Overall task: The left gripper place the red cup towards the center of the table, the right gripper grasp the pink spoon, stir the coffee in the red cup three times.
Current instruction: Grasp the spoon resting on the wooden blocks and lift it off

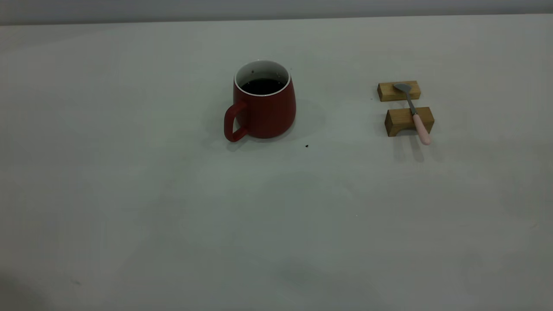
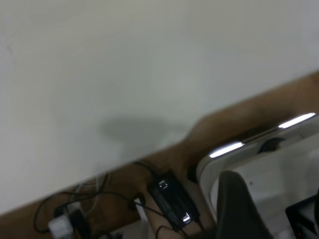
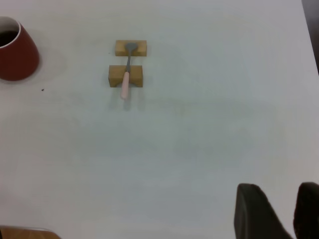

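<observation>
The red cup stands upright near the table's middle, its handle towards the front left and dark coffee inside. It also shows at the edge of the right wrist view as the red cup. The pink spoon lies across two wooden blocks to the cup's right, pink handle towards the front; in the right wrist view the pink spoon lies far from my right gripper, which is open and empty over bare table. My left gripper hangs beyond the table's edge, far from the cup. Neither gripper appears in the exterior view.
Two wooden blocks carry the spoon. A tiny black speck lies in front of the cup. Beyond the table's edge, the left wrist view shows cables and a black box on a brown floor and a white curved object.
</observation>
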Action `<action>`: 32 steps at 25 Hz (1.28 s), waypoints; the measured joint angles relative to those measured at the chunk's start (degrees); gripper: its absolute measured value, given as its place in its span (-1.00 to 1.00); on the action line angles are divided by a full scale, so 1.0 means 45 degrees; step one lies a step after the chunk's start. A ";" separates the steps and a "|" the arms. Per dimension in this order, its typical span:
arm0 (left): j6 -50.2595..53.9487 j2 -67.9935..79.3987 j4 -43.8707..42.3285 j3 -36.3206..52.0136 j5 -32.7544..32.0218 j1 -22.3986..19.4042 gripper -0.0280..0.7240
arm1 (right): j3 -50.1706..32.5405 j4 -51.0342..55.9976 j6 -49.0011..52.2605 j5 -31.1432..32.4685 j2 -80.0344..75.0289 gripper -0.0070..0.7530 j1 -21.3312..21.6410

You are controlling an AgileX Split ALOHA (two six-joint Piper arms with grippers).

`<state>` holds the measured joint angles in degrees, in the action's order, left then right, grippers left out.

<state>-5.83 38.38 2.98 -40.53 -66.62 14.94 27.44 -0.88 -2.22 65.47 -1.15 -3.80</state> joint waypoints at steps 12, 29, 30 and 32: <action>0.0385 -0.4822 0.0040 0.2817 0.0575 0.0000 0.26 | 0.0000 0.0065 0.0000 0.0000 0.0000 -0.36 0.0000; 0.0416 -0.8734 0.0064 0.2817 0.0444 -0.2729 0.26 | 0.0139 0.2041 -0.0234 -0.3568 -0.6136 -0.22 0.0000; 0.0416 -0.8749 0.0064 0.2817 0.0416 -0.2729 0.26 | 0.0139 0.2419 -0.0524 -0.4103 -0.6730 -0.16 0.0000; 0.0416 -0.8749 0.0064 0.2817 0.0416 -0.2729 0.26 | 0.0139 0.3344 -0.1417 -0.5120 -0.8096 0.03 0.0000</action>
<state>-3.96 -0.99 3.27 -27.85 -64.75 2.66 28.06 14.17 -8.59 42.42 -37.58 -3.80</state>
